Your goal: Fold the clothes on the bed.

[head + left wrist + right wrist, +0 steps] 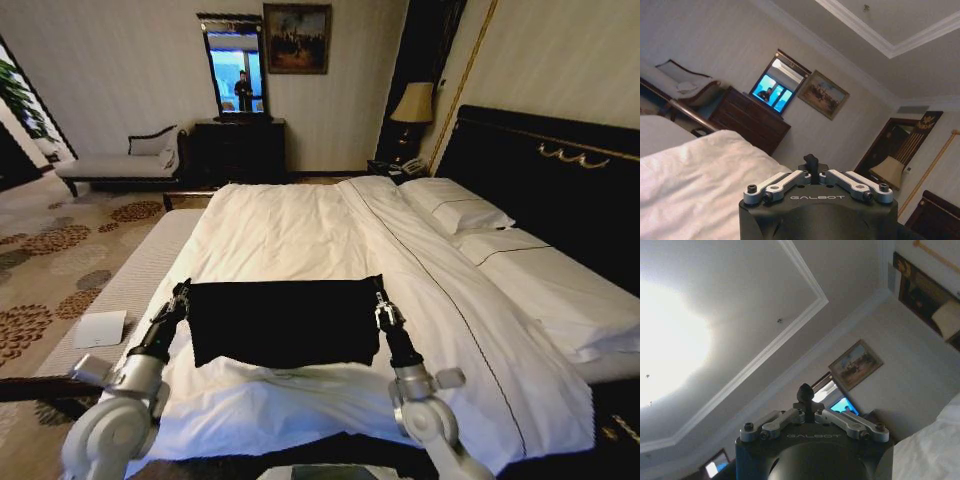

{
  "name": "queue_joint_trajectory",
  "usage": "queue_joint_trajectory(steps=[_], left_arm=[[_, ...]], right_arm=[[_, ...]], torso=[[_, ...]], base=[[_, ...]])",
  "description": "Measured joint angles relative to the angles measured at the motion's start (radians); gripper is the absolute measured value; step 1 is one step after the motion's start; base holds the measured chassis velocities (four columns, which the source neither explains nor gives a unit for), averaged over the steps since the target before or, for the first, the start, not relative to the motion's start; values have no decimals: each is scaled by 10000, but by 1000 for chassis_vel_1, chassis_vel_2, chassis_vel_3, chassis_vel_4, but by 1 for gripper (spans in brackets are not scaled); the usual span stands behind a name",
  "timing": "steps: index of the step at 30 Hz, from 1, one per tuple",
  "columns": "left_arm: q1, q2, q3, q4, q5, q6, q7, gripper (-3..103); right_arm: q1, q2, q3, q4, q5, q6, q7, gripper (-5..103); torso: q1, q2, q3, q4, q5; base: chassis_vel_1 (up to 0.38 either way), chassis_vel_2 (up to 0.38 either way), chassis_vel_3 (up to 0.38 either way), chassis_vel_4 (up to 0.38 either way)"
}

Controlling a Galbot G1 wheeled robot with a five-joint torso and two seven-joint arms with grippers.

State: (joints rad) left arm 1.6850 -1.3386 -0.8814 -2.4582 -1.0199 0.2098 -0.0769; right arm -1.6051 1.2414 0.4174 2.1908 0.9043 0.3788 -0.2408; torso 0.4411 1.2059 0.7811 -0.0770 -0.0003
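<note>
- The T-shirt (285, 322) hangs as a black rectangle over the bed's (300, 230) near end, long axis crosswise between the arms.
- Left gripper (180, 296) sits at its left upper corner, right gripper (382, 302) at its right; both look pinched on fabric, though the fingertips are hard to see.
- Equally near, each holds one corner.

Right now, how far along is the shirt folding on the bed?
Partly done: the black T-shirt already looks like a compact rectangle, held up above the bed. In hand: the left gripper and right gripper are at its far corners, apparently pinching the fabric. Left: any further folds, then release.
</note>
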Motion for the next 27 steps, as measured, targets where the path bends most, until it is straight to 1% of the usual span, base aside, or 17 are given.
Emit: queue_joint_trajectory(steps=[2, 5, 7, 9, 10, 11, 12, 14, 15, 17, 20, 21, 23, 24, 25, 26, 27], left_arm=[[269, 7, -74, -284, 13, -11, -120, 2], [1179, 268, -653, -538, -130, 178, -958, 2], [1299, 341, -816, -541, -205, 313, -1202, 2], [1382, 752, -1263, -547, -500, 1044, -2174, 2], [1382, 752, -1263, -547, -500, 1044, -2174, 2], [1184, 948, -1249, -546, -624, 1444, -2608, 2], [594, 1239, -1006, -528, -825, 2058, -3183, 2], [-158, 1439, -615, -503, -806, 2545, -3432, 2], [-158, 1439, -615, -503, -806, 2545, -3432, 2], [-1169, 1611, -16, -380, -500, 3004, -3467, 2], [-2888, 1790, 1189, 1579, -224, 3282, -3434, 2], [-3709, 1800, 1760, 2737, -128, 3249, -3323, 2], [-3976, 1798, 1944, 3152, -94, 3219, -3272, 2], [-4678, 1749, 2424, 4289, -2, 3126, -3129, 2], [-5714, 1593, 3084, 6107, 238, 2777, -2801, 2], [-6297, 1450, 3412, 7238, 460, 2441, -2557, 2], [-6297, 1450, 3412, 7238, 460, 2441, -2557, 2]], right_arm=[[-231, -28, 87, 287, -216, -50, 239, 3], [-912, -485, 329, 1501, -614, -541, 1669, 3], [-955, -608, 339, 1719, -672, -692, 2102, 3], [-773, -1168, 275, 2719, -656, -1642, 3999, 3], [-773, -1168, 275, 2719, -656, -1642, 3999, 3], [-490, -1347, 175, 2997, -463, -2127, 4835, 3], [243, -1624, -61, 3175, 109, -2983, 6158, 3], [1167, -1871, -441, 2797, 654, -3621, 6940, 3], [1167, -1871, -441, 2797, 654, -3621, 6940, 3], [2324, -2085, -962, 1641, 1069, -3984, 7215, 3], [4273, -2126, -2113, -743, 1837, -4260, 7122, 3], [5103, -1988, -2640, -2055, 2220, -4297, 6965, 3], [5333, -1925, -2801, -2441, 2311, -4304, 6889, 3], [5853, -1719, -3217, -3444, 2476, -4313, 6667, 3], [6645, -1192, -3781, -5179, 2503, -4237, 6127, 3], [7043, -844, -4011, -6125, 2411, -4139, 5733, 3], [7043, -844, -4011, -6125, 2411, -4139, 5733, 3]], torso=[[0, 1, -1, -3, 5], [-1, 1, 0, -2, 2], [-2, 1, 0, -2, 2], [-2, 2, 0, 1, 1], [-2, 2, 0, 1, 1], [-1, 2, 0, 2, -1], [-2, 2, 0, -1, 3], [0, 1, 1, -3, -3], [0, 1, 1, -3, -3], [2, 0, 3, 0, 7], [3, -2, 4, 0, 3], [3, -2, 4, 4, 2], [3, -2, 5, 2, 2], [5, -2, 4, 0, -1], [8, -4, 7, -3, -5], [10, -5, 7, -3, 1], [10, -5, 7, -3, 1]], base=[[0, 0, 0, 0], [0, 0, 0, 0], [0, 0, 0, 0], [0, 0, 0, 0], [0, 0, 0, 0], [0, 0, 0, 0], [0, 0, 0, 0], [0, 0, 0, 0], [0, 0, 0, 0], [0, 0, 0, 0], [0, 0, 0, 0], [0, 0, 0, 0], [0, 0, 0, 0], [0, 0, 0, 0], [0, 0, 0, 0], [0, 0, 0, 0], [0, 0, 0, 0]])
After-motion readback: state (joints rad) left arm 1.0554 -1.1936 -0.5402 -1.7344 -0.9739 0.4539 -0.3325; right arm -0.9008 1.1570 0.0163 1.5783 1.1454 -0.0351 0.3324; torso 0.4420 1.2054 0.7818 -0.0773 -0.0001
